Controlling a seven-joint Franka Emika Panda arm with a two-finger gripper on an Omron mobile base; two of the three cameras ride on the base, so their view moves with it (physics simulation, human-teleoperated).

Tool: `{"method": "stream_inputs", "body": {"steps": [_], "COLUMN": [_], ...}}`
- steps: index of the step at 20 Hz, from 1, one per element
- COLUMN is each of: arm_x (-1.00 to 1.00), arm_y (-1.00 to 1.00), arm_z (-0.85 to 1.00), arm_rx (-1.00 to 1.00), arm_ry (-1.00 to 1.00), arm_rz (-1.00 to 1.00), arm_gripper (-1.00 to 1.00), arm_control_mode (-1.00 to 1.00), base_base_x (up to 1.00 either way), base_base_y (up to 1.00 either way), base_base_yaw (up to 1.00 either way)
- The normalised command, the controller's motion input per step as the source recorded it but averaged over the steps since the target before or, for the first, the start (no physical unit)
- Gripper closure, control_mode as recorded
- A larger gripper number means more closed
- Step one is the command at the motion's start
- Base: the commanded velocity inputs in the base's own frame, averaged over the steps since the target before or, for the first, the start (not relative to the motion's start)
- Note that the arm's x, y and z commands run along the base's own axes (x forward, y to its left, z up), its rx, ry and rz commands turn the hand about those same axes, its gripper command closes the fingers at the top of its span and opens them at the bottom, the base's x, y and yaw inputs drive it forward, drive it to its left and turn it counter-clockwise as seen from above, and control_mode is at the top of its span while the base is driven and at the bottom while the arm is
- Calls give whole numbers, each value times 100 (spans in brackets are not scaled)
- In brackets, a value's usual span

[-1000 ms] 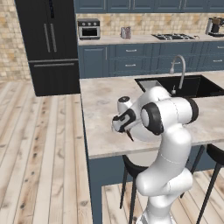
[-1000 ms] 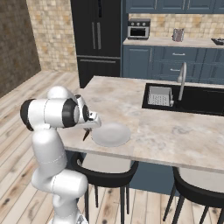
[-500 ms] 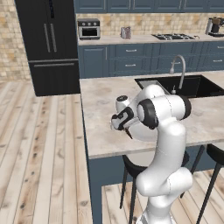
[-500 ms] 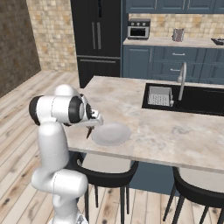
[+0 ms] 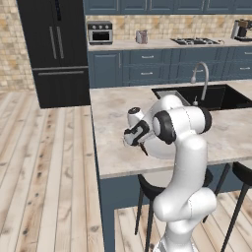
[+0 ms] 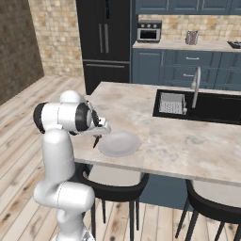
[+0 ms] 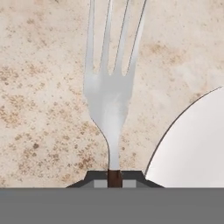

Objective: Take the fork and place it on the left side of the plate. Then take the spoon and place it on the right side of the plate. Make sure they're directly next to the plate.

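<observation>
My gripper (image 7: 114, 179) is shut on the dark reddish-brown handle of the fork (image 7: 109, 100). Its pale silver tines point away from the hand, just above the speckled counter. The white plate (image 7: 197, 144) curves in at the lower right of the hand view, a small gap from the fork. From the right base view, the gripper (image 6: 100, 132) hangs at the left rim of the plate (image 6: 119, 143), with the fork (image 6: 96, 141) slanting down below it. In the left base view the gripper (image 5: 139, 142) sits near the counter's front edge. The spoon is out of view.
A black sink (image 6: 202, 106) with a curved faucet (image 6: 195, 84) lies to the right on the island counter (image 6: 179, 146). Dark stools (image 6: 113, 186) stand under the counter's front edge. The fridge (image 6: 103, 42) and back cabinets are far behind.
The arm has swung a little toward the plate with the fork still in its grip, bringing the fork closer to the plate's left rim.
</observation>
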Motion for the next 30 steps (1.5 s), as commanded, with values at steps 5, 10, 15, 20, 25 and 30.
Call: {"method": "stream_inputs", "body": {"steps": [5, 10, 15, 20, 25, 30], "arm_x": [0, -15, -37, -61, -96, -100], "arm_y": [1, 0, -6, 0, -8, -43], "arm_z": [-3, 3, 39, 94, 77, 49], "arm_rx": [-1, 0, 3, 12, 15, 16], "arm_ry": [0, -2, -12, -25, -14, -1], "arm_rz": [-4, -2, 0, 0, 0, -2], "arm_gripper": [-100, -100, -100, -100, -100, -100], "arm_control_mode": [-100, -100, -100, -100, -100, -100], "base_base_x": [0, 0, 0, 0, 0, 0], "base_base_y": [0, 0, 0, 0, 0, 0], "base_base_yaw": [0, 0, 0, 0, 0, 0]}}
